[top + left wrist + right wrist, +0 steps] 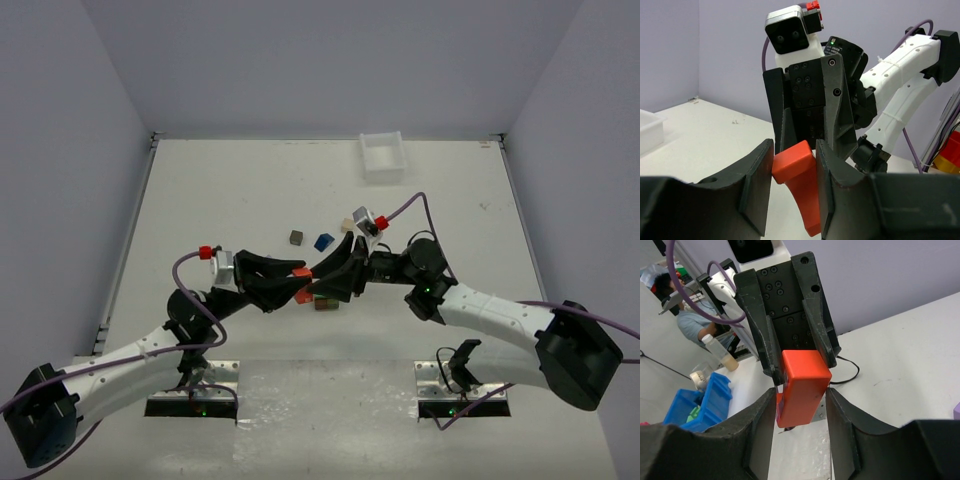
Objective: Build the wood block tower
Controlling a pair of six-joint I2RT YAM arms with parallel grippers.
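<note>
Red-orange block (302, 272) — shared between both arms
Left gripper (794, 165) clamps it; right gripper (801, 400) brackets the far end, squeeze unclear — likely handover before stacking.

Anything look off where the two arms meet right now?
Yes. The left gripper seems clamped on the red-orange block, held above the table, and the right gripper is around the same block but still part open. In the left wrist view the block sits tilted between the fingers, not square.
</note>
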